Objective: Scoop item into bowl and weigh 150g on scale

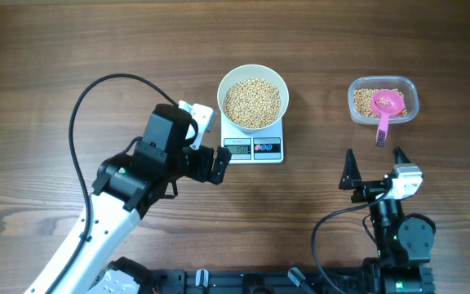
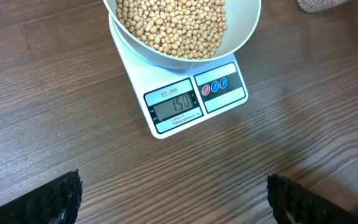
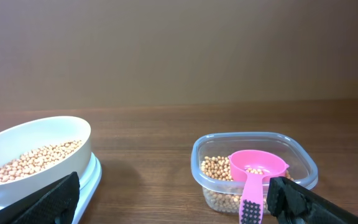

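The bowl [image 1: 282, 86] is sitting squarely on the scale [image 1: 255, 149] at mid-table, heaped with beans [image 1: 252, 102]. The display is showing what looks like the target figure, though I'm not making out the last digit for certain. The left gripper [image 2: 173, 186] is hovering just near of the scale, jaws wide and empty. The right gripper [image 1: 374, 167] is waiting, wide and empty too, near of the clear tub [image 1: 410, 90], where the pink scoop [image 1: 386, 106] is lying among leftover beans.

I'm judging this to be the checking step. Doing it well means keeping both arms off bowl and scale so the number settles, trimming only with the scoop.

The table [image 1: 55, 49] is showing dark, matte wood grain, and a plain brownish wall is standing behind it.
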Robot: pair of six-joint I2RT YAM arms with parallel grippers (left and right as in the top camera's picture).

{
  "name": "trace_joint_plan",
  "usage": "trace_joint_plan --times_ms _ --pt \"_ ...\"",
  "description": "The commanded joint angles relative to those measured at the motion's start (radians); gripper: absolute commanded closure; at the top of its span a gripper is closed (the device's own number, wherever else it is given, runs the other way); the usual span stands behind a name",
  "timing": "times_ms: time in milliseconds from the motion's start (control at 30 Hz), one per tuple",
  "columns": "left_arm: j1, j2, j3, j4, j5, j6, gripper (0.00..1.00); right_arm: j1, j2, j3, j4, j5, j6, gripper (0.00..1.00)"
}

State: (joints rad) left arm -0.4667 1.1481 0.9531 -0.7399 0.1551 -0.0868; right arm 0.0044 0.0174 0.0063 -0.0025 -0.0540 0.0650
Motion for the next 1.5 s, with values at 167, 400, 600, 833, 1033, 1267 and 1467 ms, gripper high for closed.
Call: trace_joint_plan --times_ms 167,400,600,833,1033,1267,1467 --pt "-0.003 0.004 0.004 0.002 0.009 0.019 0.00 0.004 -0.013 -0.001 0.003 0.009 -0.010 0.00" --pt "-0.003 0.004 0.004 0.002 0.009 0.019 0.00 0.004 -0.013 -0.001 0.003 0.009 -0.010 0.00" --pt "-0.003 0.004 0.004 0.000 0.009 0.019 0.00 0.004 -0.013 -0.001 0.003 0.009 -0.010 0.00" --pt "-0.003 0.002 0.004 -0.081 0.013 0.019 0.00 0.004 -0.013 -0.001 0.003 0.009 -0.010 0.00" --pt "-0.002 -0.057 -0.008 -0.044 -0.009 0.019 0.00 0.004 -0.013 -0.001 0.003 0.009 -0.011 0.00" --pt "0.044 -0.158 -0.127 0.205 -0.101 0.019 0.00 0.004 -0.013 -0.001 0.003 0.009 -0.010 0.00" --pt "0.160 -0.232 -0.254 0.387 -0.101 0.019 0.00 0.004 -0.013 -0.001 0.003 0.009 -0.010 0.00"
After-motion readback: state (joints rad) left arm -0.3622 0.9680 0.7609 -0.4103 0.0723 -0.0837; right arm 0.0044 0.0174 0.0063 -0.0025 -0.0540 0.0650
